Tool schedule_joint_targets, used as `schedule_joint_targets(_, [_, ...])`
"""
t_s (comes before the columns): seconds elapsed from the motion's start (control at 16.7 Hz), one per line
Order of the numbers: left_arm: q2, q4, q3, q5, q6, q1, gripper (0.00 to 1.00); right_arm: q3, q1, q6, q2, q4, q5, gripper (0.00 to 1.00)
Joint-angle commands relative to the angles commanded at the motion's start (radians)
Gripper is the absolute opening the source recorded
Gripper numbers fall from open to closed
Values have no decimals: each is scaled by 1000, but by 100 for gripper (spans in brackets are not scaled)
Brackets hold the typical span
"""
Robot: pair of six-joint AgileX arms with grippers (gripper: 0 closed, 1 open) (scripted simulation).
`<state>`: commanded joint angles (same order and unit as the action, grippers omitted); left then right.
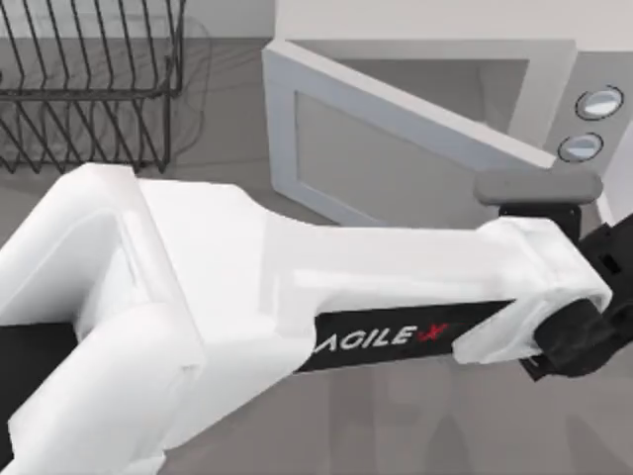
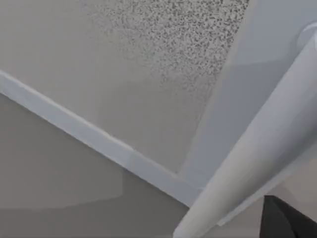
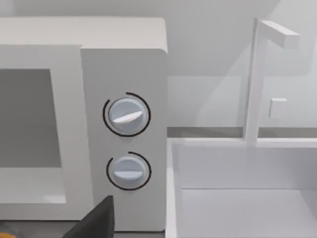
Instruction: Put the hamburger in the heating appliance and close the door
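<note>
The heating appliance [image 1: 435,30] stands beyond the left gripper [image 1: 579,332], and its door [image 1: 396,168] is swung partly open, slanting out from the cavity towards that claw. The door is a stiff hinged slab and will likely swing with a light push. Its pale bar handle [image 1: 539,186], lying just ahead of the claw, is the obvious place to take hold or press. Whether the left claw is released or clenched cannot be told. The right gripper [image 3: 91,223] faces the two knobs [image 3: 126,115] from low down, its state likewise unclear. Close beside it an orange sliver is probably the hamburger [image 3: 4,234]. I judge it light, soft and easily squashed, best pinched gently across the bun's sides.
</note>
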<state>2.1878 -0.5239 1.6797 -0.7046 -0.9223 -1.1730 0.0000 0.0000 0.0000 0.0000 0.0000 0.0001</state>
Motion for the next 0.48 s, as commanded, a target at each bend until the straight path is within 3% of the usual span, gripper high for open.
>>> schedule_joint_targets(0.48, [145,50,200,82,166,152,0,0,0,0,0,0,0,100])
